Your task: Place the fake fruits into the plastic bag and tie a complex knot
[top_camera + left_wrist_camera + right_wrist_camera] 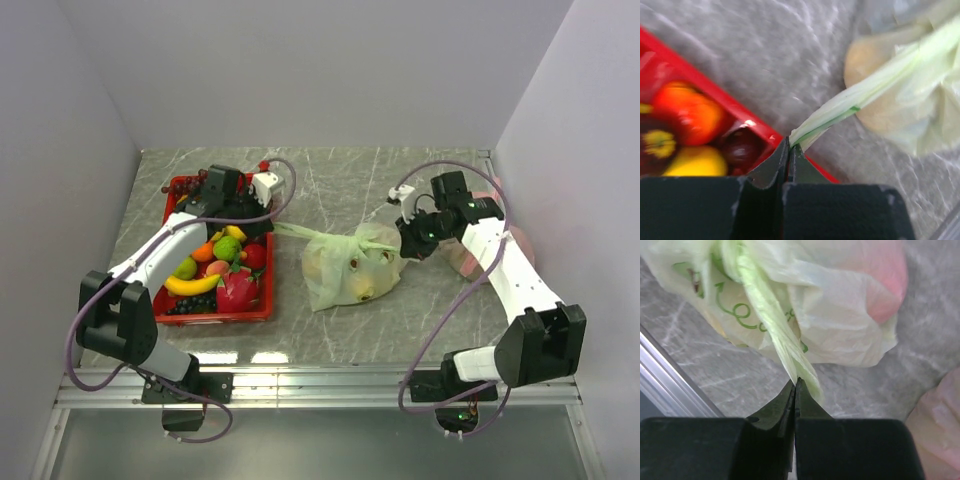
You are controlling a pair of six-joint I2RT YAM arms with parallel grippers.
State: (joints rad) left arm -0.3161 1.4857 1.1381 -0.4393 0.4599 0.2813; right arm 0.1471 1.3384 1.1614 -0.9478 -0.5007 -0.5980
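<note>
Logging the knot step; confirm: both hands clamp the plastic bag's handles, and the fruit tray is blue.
The fruit tray is red, not blue, per the top view. Left hand and right hand do clamp the plastic bag's handles.

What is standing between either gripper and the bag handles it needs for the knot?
Nothing visible. The left gripper is shut on one handle strand of the plastic bag; the right gripper is shut on the other.
</note>
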